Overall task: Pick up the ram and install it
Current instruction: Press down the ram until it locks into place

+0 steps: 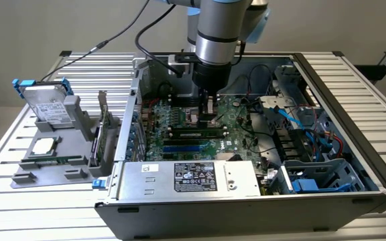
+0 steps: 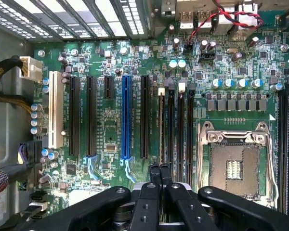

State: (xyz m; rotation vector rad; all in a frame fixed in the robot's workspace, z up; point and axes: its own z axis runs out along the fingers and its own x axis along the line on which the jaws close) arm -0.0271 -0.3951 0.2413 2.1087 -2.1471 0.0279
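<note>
Ram [image 1: 196, 133] already seated in a slot [image 2: 161, 130] on the motherboard [image 1: 179, 118], standing upright in it, long axis running across the exterior view from left to right, chips facing out. Edge-on in the wrist view as a thin strip. Gripper [image 2: 159, 168] directly above, fingers pressed together, holding nothing, tips near the ram's edge. Install looks largely done.

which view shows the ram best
The exterior view: the ram lies lengthwise in a slot below the pincer, green face visible. The wrist view shows it edge-on as a thin strip ahead of the shut pincer.
</note>
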